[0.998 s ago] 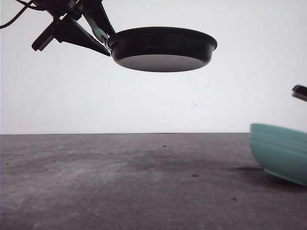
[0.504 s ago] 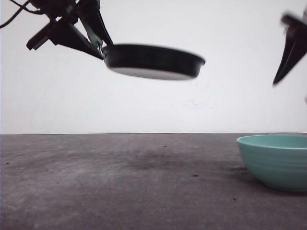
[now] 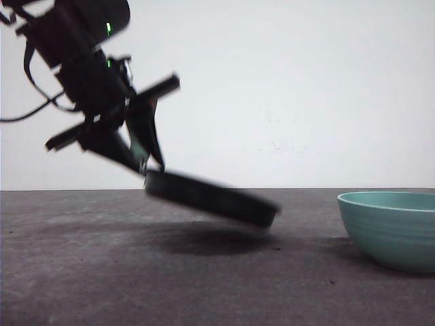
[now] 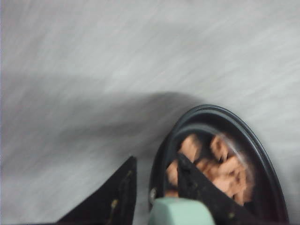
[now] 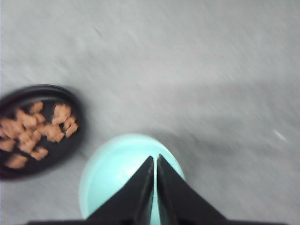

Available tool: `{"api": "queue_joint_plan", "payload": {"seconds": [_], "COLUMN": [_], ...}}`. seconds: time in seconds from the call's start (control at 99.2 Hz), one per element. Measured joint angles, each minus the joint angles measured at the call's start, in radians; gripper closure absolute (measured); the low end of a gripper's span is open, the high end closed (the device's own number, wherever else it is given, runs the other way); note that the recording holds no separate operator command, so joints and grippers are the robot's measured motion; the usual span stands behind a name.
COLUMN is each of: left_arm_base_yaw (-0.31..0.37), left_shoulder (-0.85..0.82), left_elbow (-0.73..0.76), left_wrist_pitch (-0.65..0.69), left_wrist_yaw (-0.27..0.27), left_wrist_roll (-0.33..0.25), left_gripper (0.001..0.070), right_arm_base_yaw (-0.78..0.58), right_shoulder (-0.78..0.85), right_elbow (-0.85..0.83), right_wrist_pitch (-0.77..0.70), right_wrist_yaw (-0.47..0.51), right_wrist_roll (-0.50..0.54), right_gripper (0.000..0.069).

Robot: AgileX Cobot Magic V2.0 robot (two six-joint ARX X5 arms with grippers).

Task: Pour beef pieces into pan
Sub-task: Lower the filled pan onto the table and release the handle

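The left gripper (image 3: pixel 139 157) is clamping the mint handle (image 4: pixel 180 212) of the pan (image 3: pixel 212 197), holding it tilted just above the table (image 3: pixel 136 272), apparently to set it down; the beef pieces (image 5: pixel 35 129) are lying inside the pan. Beside the pan, the teal bowl (image 3: pixel 389 227) is standing emptied; the right gripper (image 5: pixel 154 187) is hovering above it, fingers nearly together, gripping nothing.

Bare table (image 3: pixel 81 285) left of centre; bowl (image 3: pixel 391 227) and pan (image 3: pixel 211 197) as obstacles

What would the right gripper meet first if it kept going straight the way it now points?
Most likely the teal bowl: in the right wrist view the right gripper, jaws closed together, points down into the bowl's opening. How high it sits above the bowl cannot be judged. The pan of beef pieces lies off to one side.
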Motion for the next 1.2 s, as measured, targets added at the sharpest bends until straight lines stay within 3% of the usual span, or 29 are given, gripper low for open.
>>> {"api": "queue_joint_plan", "payload": {"seconds": [0.333, 0.383, 0.474, 0.524, 0.635, 0.807, 0.928, 0.978, 1.019, 1.14, 1.2], "left_arm_base_yaw": [0.001, 0.001, 0.002, 0.002, 0.0, 0.002, 0.019, 0.029, 0.038, 0.058, 0.062], "left_shoulder": [0.021, 0.021, 0.028, 0.03, 0.029, -0.055, -0.177, -0.229, -0.268, -0.397, -0.464], "left_elbow": [0.01, 0.01, 0.009, 0.008, 0.009, 0.008, 0.008, 0.008, 0.008, 0.008, 0.006], "left_wrist_pitch": [-0.039, -0.043, -0.071, -0.072, -0.068, -0.029, 0.019, 0.024, 0.027, 0.035, 0.038], "left_wrist_yaw": [-0.014, -0.018, -0.024, -0.024, -0.025, -0.101, -0.107, -0.128, -0.151, -0.237, -0.262], "left_wrist_roll": [-0.041, -0.05, -0.05, -0.05, -0.05, -0.05, -0.048, -0.041, -0.031, 0.005, 0.032], "left_gripper": [0.0569, 0.0509, 0.0305, 0.0247, 0.0202, 0.008, 0.0055, 0.0078, 0.0139, 0.0496, 0.0618], "right_arm_base_yaw": [0.0, 0.0, 0.0, 0.0, 0.0, 0.0, 0.0, 0.0, 0.0, 0.0, 0.0], "right_shoulder": [-0.052, -0.053, -0.052, -0.052, -0.052, -0.052, -0.053, -0.056, -0.063, -0.097, -0.122], "right_elbow": [0.0, 0.0, 0.0, 0.0, 0.0, 0.0, 0.0, 0.0, 0.0, 0.0, 0.0], "right_wrist_pitch": [-0.029, -0.029, -0.024, -0.019, 0.006, 0.055, 0.113, 0.143, 0.165, 0.201, 0.2], "right_wrist_yaw": [0.027, 0.027, 0.027, 0.027, 0.027, 0.027, 0.027, 0.027, 0.028, 0.058, 0.093], "right_wrist_roll": [-0.039, -0.039, -0.039, -0.039, -0.039, -0.058, -0.094, -0.108, -0.117, -0.143, -0.163], "right_gripper": [0.0684, 0.0684, 0.0684, 0.0684, 0.0684, 0.0684, 0.0684, 0.0684, 0.0684, 0.0684, 0.0684]}}
